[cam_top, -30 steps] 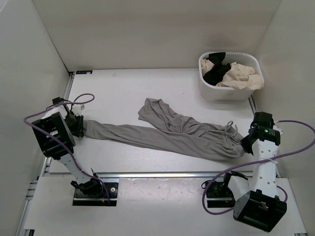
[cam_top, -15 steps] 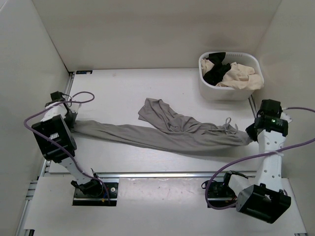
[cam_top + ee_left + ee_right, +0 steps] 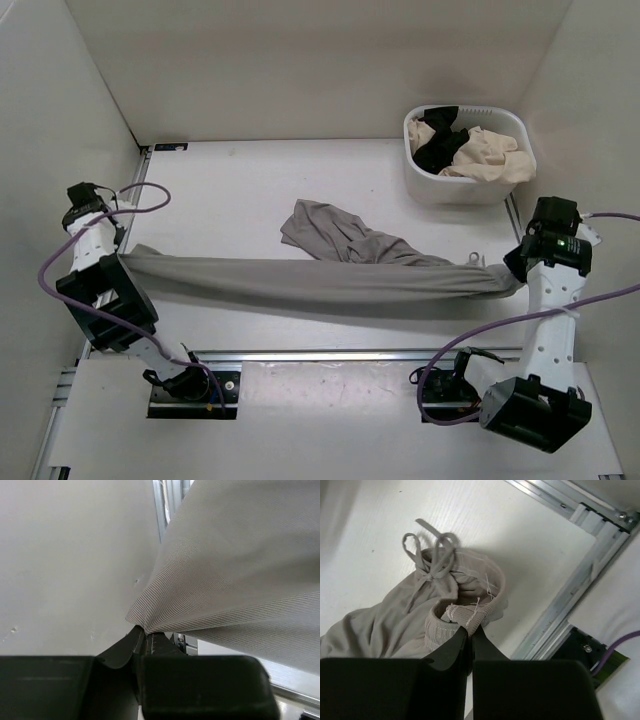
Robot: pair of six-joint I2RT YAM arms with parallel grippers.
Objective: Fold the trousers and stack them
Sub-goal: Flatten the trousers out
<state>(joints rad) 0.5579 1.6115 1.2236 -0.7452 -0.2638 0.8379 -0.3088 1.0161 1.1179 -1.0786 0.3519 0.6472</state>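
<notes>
**Grey trousers drawn out between two closed pincers**

Trousers (image 3: pixel 310 280) are lying across the near half of the counter (image 3: pixel 230 180), pulled into one long grey band running left to right. The other leg (image 3: pixel 322 226) is bunching in loose folds on the far side of the band, about mid-counter, and is joining it right of centre. A shadow is showing along the band's near edge. Whether the cloth is resting flat or hanging just off the surface, I cannot tell.

Left pincer (image 3: pixel 145 634) is gripping the band's left end. Its jaws are pressing together on a pinched corner of cloth, which is fanning upward and rightward from the tips. The pale side wall (image 3: pixel 65 555) is filling the view just beside it.

Right pincer (image 3: pixel 470 630) is gripping the other end. Its jaws are closing on the ribbed waistband (image 3: pixel 451 616), where loose threads are showing at the seam. The drawstring (image 3: pixel 431 555) is lying in a tied bow on the gathered cloth just beyond the tips. A metal rail (image 3: pixel 575 587) is running along the counter's edge close to this pincer.

Basket (image 3: pixel 450 190) is sitting in the far right corner, well apart from the trousers. It is holding a black garment (image 3: pixel 437 148) and a beige garment (image 3: pixel 492 152), both heaping above the rim.

Purple cables (image 3: pixel 600 300) are looping off both arms.
</notes>
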